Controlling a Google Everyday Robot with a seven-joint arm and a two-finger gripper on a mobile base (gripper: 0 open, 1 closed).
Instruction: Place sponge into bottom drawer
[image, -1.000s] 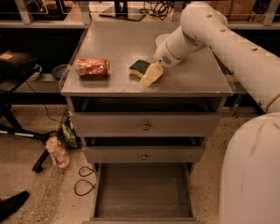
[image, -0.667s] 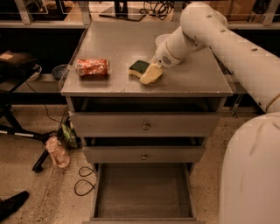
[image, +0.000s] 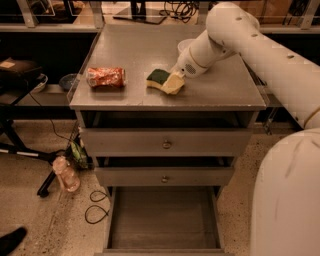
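The sponge (image: 158, 77) lies on the cabinet top (image: 220, 92) near the middle, dark green face up with a yellow edge showing at its front. My gripper (image: 173, 83) is down at the top's surface, right against the sponge's right side, at the end of the white arm coming from the upper right. The bottom drawer (image: 162, 220) is pulled out below, with its flat grey floor bare.
An orange-red drink can (image: 106, 77) lies on the left of the cabinet top. A white bowl (image: 185, 46) shows partly behind my arm. The two upper drawers (image: 166, 144) with round knobs are shut. A plastic bottle (image: 66, 173) and cables lie on the floor at left.
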